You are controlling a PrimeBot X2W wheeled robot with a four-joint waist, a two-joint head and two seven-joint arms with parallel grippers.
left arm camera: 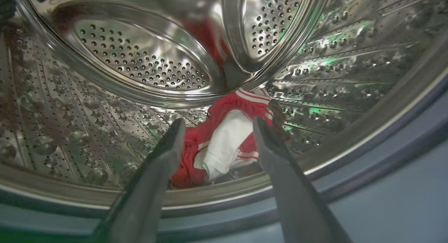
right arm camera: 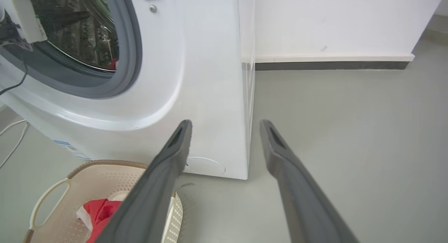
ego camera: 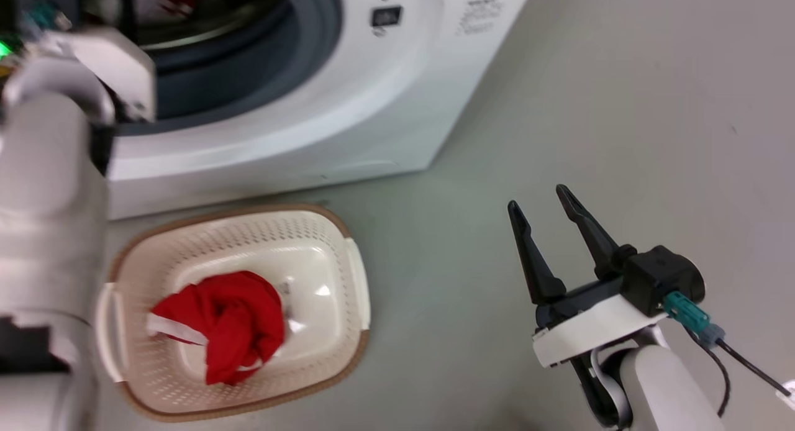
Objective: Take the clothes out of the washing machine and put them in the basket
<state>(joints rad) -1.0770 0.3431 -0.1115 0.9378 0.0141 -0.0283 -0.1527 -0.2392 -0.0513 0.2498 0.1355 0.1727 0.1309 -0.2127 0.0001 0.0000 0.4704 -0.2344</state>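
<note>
One red garment (ego camera: 227, 325) with white trim lies bunched in the cream basket (ego camera: 348, 276) on the floor before the washing machine (ego camera: 348, 89); the same garment (right arm camera: 99, 213) and basket (right arm camera: 45, 201) show at the lower left of the right wrist view. A second red-and-white garment (left arm camera: 227, 138) lies low in the steel drum (left arm camera: 140, 61). My left gripper (left arm camera: 218, 125) is open inside the drum mouth, its fingertips either side of that garment and just short of it. My right gripper (ego camera: 537, 198) hangs open and empty over the floor, right of the basket.
The machine's grey rubber ring (ego camera: 292, 52) frames the opening. My pale left forearm (ego camera: 49, 189) crosses the head view's left side, above the basket's left end. A white wall with a dark skirting (right arm camera: 332, 65) stands behind the machine. Bare grey floor (ego camera: 621, 108) lies to the right.
</note>
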